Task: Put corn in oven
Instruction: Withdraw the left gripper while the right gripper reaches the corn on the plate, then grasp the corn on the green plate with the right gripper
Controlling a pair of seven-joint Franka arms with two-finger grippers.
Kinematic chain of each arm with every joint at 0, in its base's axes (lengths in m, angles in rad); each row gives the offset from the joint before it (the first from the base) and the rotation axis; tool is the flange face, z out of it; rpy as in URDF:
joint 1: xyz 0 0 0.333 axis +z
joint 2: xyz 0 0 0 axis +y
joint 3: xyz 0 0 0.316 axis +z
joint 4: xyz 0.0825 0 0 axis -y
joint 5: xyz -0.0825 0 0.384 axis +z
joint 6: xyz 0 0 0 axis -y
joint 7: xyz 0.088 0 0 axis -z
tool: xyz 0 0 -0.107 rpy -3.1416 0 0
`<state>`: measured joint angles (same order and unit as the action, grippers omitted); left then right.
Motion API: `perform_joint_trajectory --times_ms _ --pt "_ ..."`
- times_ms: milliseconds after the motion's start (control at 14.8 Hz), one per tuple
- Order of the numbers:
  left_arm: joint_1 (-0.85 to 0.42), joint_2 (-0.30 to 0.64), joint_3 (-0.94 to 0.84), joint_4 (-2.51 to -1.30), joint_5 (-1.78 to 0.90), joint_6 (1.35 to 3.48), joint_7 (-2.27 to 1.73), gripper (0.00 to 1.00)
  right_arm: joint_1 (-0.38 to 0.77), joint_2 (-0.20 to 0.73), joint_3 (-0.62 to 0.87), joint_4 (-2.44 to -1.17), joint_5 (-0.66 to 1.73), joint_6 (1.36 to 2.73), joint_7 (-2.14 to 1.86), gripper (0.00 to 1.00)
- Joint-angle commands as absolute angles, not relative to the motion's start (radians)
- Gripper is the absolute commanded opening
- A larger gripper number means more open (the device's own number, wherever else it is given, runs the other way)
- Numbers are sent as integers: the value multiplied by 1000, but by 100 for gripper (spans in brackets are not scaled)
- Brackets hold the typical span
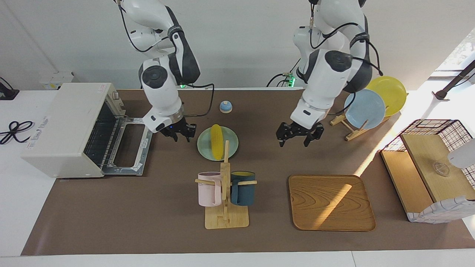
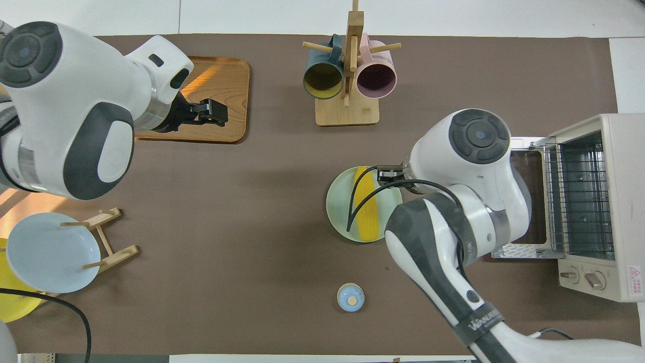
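Oven (image 1: 70, 129) sits at the right arm's end of the table: boxy, off-white, door (image 1: 129, 149) dropped flat, wire rack showing inside, two knobs on its panel in the overhead view. Just beside the open door, right gripper (image 1: 179, 134) hangs low over the brown mat between oven and plate, fingers apart w/ nothing btwn them, touching nothing. Next along, corn (image 1: 216, 141): bright yellow tapered cob w/ ribbed kernels, lying lengthwise on a pale green plate (image 1: 206, 148) mid-table, approx. centred on it. Small blue knobbed lid (image 1: 225, 106) lies nearer to the robots than the plate; mug rack (image 1: 225, 196) w/ pink and dark blue mugs stands farther out. Left gripper (image 1: 300, 135) hovers above the wooden tray, well apart from the corn, fingers spread, empty; arm waits. Wooden tray (image 1: 331, 202) lies farther from the robots than the corn.
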<state>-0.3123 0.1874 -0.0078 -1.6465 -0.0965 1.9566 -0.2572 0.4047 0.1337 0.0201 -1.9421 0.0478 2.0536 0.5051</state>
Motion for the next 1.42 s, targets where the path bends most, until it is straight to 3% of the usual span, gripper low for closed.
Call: perform_joint_trajectory --times_ms 0,203,338,474,1015,1083,1286,1353 --pt "-281 123 -20 -1651 -37 1861 -212 100 475 202 14 -1859 34 2054 616 58" --pt "-264 80 -18 -1657 -9 1781 -203 100 583 291 14 -1855 31 2139 731 59" --pt "-262 51 -18 -1660 -8 1729 -204 100 635 350 14 -1856 31 2207 752 46" --pt "-262 31 -18 -1681 -9 1718 -203 100 644 354 14 -1861 31 2207 752 42" --pt "-212 -9 -20 -1681 8 1692 -121 100 658 338 14 -1959 29 2299 747 42" --pt "-209 -18 -21 -1681 9 1677 -98 100 658 334 14 -1962 29 2302 742 39" --pt "-169 -34 -34 -1700 9 1652 -65 100 658 334 14 -1965 29 2303 739 6" --pt "-164 -43 -40 -1725 9 1663 -46 100 658 334 14 -1965 29 2299 738 0"
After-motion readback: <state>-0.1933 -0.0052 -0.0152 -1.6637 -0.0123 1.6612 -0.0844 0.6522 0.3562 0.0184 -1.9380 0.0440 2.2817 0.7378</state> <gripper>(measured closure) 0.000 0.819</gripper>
